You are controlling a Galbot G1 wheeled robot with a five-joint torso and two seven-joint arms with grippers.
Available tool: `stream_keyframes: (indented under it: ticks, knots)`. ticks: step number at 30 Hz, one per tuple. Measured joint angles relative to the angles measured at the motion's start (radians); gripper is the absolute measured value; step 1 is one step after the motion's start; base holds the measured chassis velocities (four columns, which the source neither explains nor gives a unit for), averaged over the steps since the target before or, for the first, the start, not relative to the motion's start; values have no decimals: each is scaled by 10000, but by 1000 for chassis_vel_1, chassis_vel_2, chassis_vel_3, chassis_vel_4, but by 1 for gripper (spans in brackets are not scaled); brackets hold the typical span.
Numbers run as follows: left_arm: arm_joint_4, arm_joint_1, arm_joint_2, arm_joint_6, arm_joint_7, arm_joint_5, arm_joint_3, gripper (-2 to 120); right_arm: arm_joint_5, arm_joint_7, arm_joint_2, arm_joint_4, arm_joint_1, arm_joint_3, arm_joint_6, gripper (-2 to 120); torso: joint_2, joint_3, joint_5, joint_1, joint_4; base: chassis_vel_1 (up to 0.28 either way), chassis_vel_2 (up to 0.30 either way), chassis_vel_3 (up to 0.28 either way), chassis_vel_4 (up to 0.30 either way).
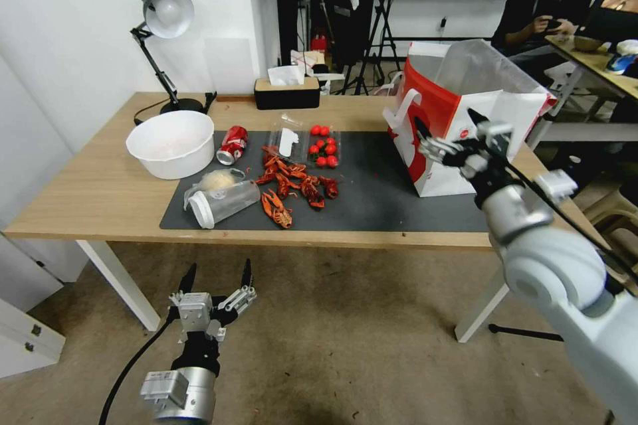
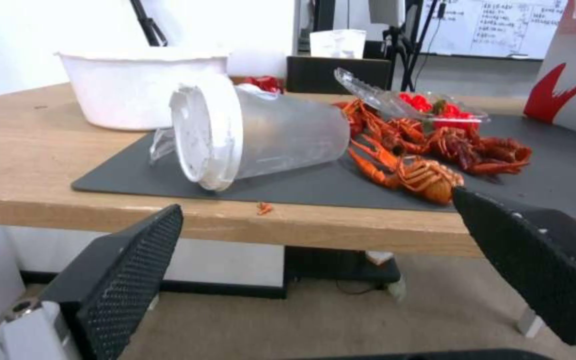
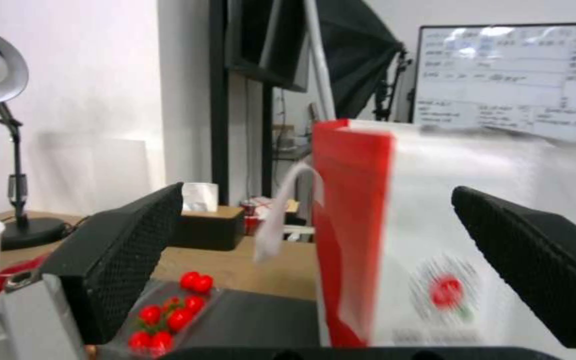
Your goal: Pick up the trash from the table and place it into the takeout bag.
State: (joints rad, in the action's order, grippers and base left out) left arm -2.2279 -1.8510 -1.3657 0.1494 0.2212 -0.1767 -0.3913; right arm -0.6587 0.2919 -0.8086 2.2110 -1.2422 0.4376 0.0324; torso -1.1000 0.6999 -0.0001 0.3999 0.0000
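The left gripper (image 1: pixel 218 279) hangs low in the lower left of the head view, below the table (image 1: pixel 86 199) edge and over the floor, its two dark fingers spread wide with nothing between them. Its wrist view looks straight at the clear white-lidded plastic cup (image 2: pixel 255 132), which lies on its side at the near edge of the dark grey mat (image 1: pixel 392 199), lid toward the robot. To my eye that puts this cup first in line for that arm.

The red soda can (image 1: pixel 232 145) also lies tipped, just behind the cup and beside the big white bowl (image 1: pixel 171 143) at centre left. Crayfish shells (image 1: pixel 292 189) are scattered in the middle of the mat, with an open clear tray of cherry tomatoes (image 1: pixel 323 145) behind them.

The right gripper (image 1: pixel 446 135) is raised at centre right, fingers apart and empty, right up against the front of the takeout bag (image 1: pixel 458 99). I can't tell whether it touches it. The bag stands upright on the right end of the mat, mouth open at the top, presumably ready to take drops from above.
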Motion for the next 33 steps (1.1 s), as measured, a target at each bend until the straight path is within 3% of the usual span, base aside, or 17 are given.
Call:
stream_keyframes:
  ticks: [4, 14, 22, 33]
  knots:
    - [4, 11, 8, 19, -53, -5, 25, 100, 587, -367, -629, -57, -1554, 558, -1087, 100, 0, 0, 0, 0, -3, 0, 0, 0, 0]
    - [40, 28, 97, 22, -117, -51, 73, 100, 1497, -1009, -1686, -883, -3680, 818, -3485, 100, 0, 0, 0, -1, 1, 0, 0, 0, 0]
    - [53, 56, 90, 22, -140, -53, 114, 100, 1601, -1387, -2248, -1509, -4876, 795, -4518, 100, 1, 0, 0, -1, -1, 0, 0, 0, 0]
    - [52, 71, 87, 52, -264, -101, 89, 100, 1902, -1424, -2657, -1846, -5267, 419, -4824, 100, 0, 0, 0, -1, 0, 0, 0, 0, 0]
